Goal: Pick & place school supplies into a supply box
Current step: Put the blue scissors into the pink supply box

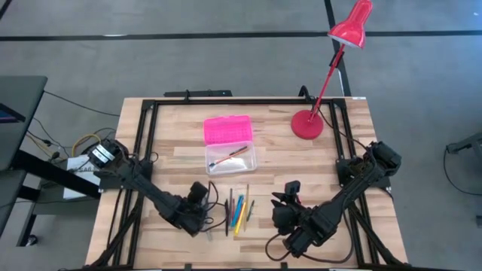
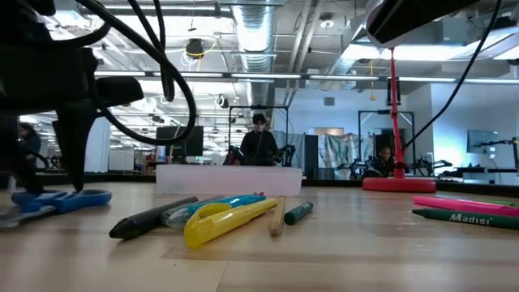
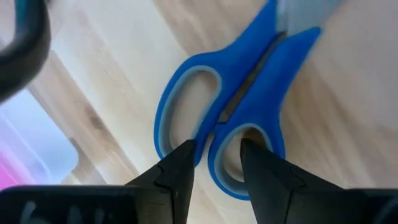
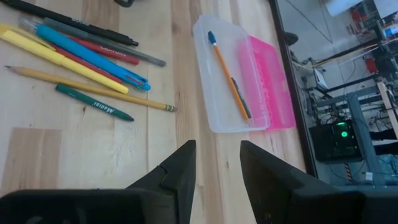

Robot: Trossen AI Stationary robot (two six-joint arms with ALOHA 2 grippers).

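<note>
Blue-handled scissors (image 3: 242,106) lie flat on the table (image 1: 354,143), filling the centre of the left wrist view. The left end effector (image 3: 217,155) hovers over their handle loops, fingers slightly parted, gripping nothing. Lower centre in the high view sit the loose pens (image 1: 237,207). The right end effector (image 4: 217,162) hangs part-open and empty. One orange pen (image 4: 229,78) lies inside the supply box (image 1: 230,143).
</note>
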